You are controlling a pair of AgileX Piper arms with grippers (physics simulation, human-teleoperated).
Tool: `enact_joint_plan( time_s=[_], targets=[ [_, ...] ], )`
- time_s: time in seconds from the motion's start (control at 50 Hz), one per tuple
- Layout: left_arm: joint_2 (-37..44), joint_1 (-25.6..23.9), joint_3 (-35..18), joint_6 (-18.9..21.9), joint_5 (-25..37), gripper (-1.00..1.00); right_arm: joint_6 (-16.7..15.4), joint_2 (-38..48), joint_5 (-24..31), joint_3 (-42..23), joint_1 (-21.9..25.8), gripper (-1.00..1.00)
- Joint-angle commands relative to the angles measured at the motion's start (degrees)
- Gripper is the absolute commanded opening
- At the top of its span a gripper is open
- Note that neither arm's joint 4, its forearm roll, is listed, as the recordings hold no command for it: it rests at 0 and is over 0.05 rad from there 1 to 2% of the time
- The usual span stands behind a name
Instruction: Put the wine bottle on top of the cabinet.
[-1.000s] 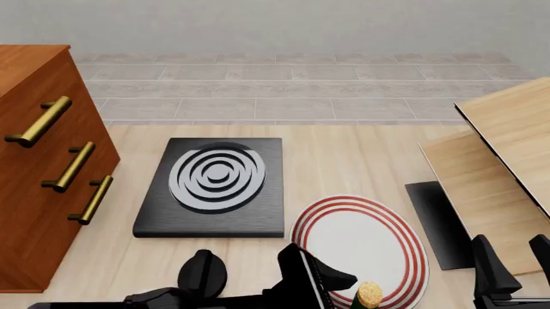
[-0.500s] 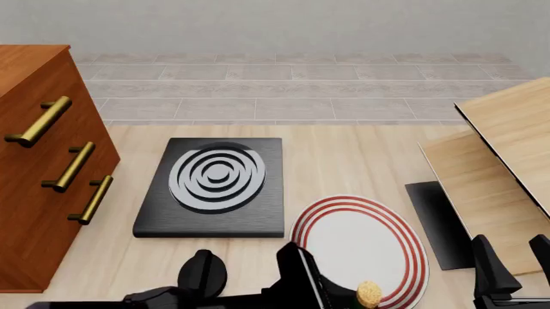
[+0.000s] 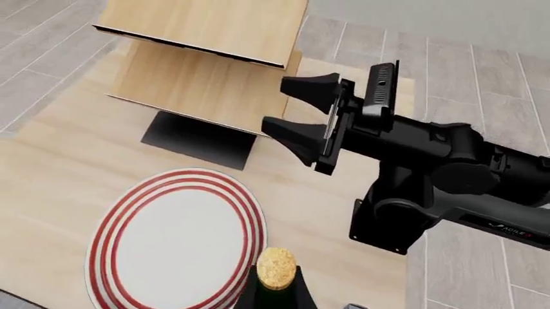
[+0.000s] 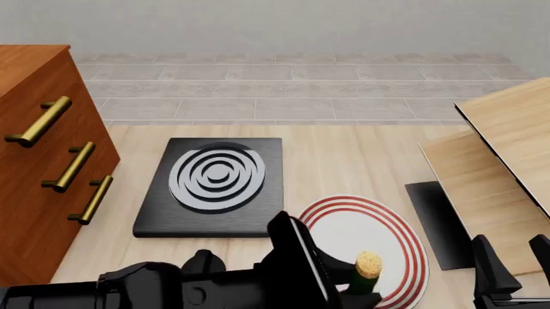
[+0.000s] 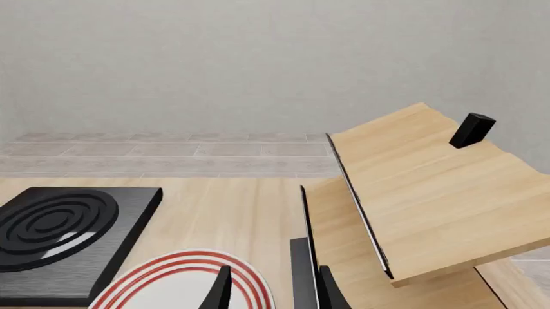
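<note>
Along the bottom edge of the front view, the left arm lies low across the table, its left gripper (image 4: 339, 283) reaching toward the red-ringed plate (image 4: 404, 241) and clamped on the wine bottle (image 4: 367, 269) just below the cork. Only the tan cork and a sliver of dark-green neck show; the bottle's body and label are hidden behind the gripper and cut off by the frame, so whether it stands on the table or is lifted cannot be told. At the far right the right gripper (image 4: 514, 267) rests with its 2 fingers apart, holding nothing, mostly cropped. From the left wrist view the same cork (image 3: 277, 268) sits beside the plate's rim, with the other arm's spread fingers beyond it. Over on the left stands the cabinet (image 4: 35, 116), reddish-brown with 3 brass handles, well apart from the bottle.
</note>
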Motion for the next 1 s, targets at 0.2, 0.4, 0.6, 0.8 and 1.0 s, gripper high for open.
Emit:
enact_joint_plan(
  time_s=[0.2, 0.4, 0.6, 0.8, 1.0],
  targets=[
    [-1.30, 3.68, -4.80, -0.12, 8.08, -1.00, 0.04, 0.01, -0.01, 0.04, 0.00, 1.00],
    [-5.20, 6.55, -6.77, -2.49, 11.65, -1.00, 0.04, 0.00, 0.03, 0.01, 0.00, 1.00],
    [-6.87, 7.90, -7.97, -0.12, 13.99, -1.00, 0.04, -0.03, 0.20, -0.14, 0.01, 1.00],
    [-9.44, 11.92, -8.19, 2.79, 16.21, -1.00, 0.01, -0.03, 0.11, -0.07, 0.02, 1.00],
    [-11.96, 15.02, -8.55, 5.54, 17.67, -1.00, -0.02, -0.03, 0.03, -0.03, 0.03, 1.00]
  ],
)
